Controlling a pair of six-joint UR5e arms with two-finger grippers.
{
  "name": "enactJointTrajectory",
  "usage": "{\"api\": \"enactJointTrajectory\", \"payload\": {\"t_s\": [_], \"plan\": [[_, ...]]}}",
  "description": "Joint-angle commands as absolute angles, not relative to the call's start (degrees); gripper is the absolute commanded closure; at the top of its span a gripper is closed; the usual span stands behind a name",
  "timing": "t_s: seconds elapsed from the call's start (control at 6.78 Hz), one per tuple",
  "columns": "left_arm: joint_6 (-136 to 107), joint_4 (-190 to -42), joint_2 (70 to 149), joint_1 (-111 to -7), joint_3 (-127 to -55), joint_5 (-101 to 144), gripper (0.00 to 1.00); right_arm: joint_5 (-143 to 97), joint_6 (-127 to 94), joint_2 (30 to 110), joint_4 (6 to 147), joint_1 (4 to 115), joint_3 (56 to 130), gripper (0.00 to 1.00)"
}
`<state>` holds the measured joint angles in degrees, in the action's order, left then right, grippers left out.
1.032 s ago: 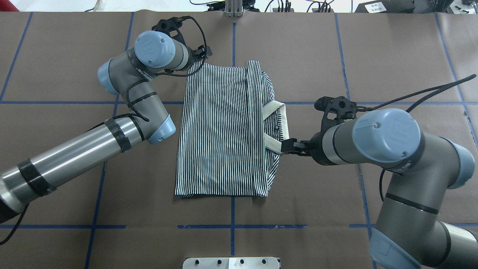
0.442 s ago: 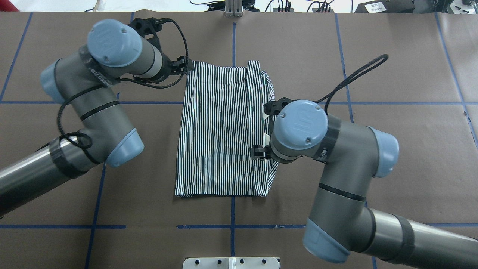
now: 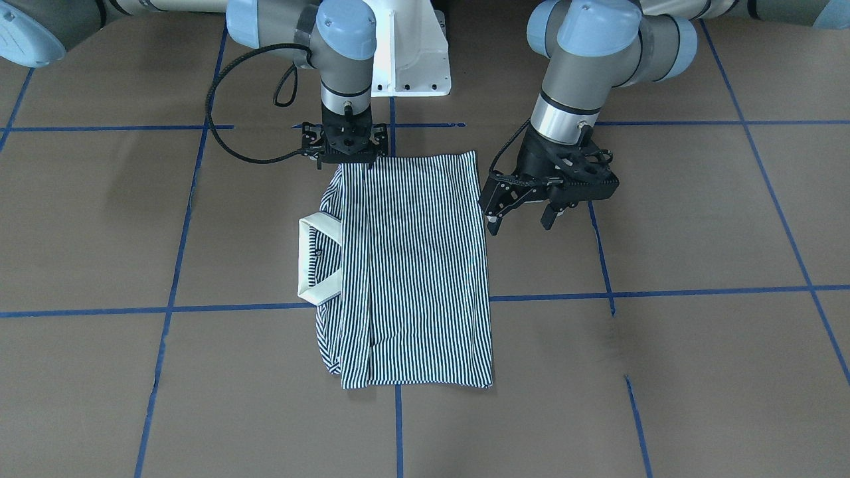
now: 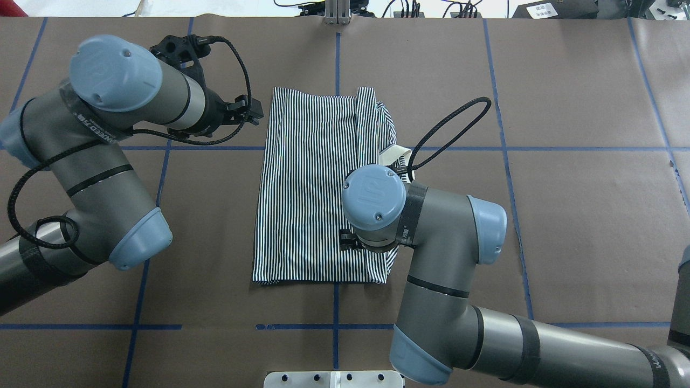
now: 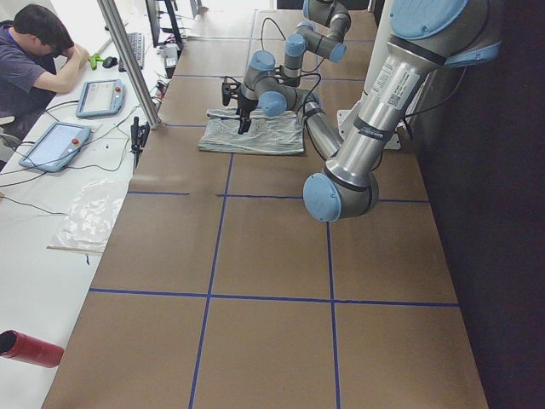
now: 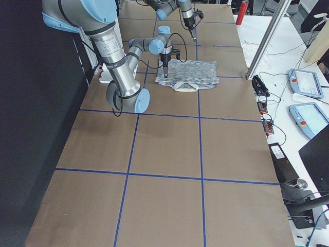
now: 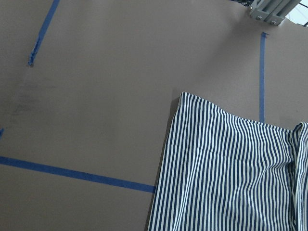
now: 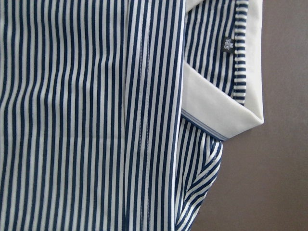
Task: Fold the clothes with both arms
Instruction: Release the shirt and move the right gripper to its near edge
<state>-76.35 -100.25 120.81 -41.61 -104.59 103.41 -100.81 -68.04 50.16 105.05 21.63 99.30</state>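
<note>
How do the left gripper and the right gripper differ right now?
The left gripper hangs beside the shirt over the table; the right gripper is above the shirt, near its robot-side edge. The left gripper's jaws are spread wide; the right gripper's jaws are spread wide too. Both are black and close to the shirt.

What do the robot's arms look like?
The left arm and right arm are grey-silver tubes with light blue caps on the joints. Black bands wrap them, a black cable loops by each wrist, and both end in black fingers.
</note>
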Motion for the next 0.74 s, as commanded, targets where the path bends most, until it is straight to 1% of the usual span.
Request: {"api": "enactJointTrajectory", "payload": {"t_s": [0.0, 0.59], "plan": [[-76.4, -100.2, 120.6, -41.4, -104.4, 103.8, 0.00, -101.3, -66.1, 48.8, 105.2, 20.4, 94.9, 0.00], [-76.5, -100.8, 120.7, -41.2, -104.2, 103.8, 0.00, -101.6, -62.2, 49.7, 107.7, 20.4, 94.8, 0.00]]}}
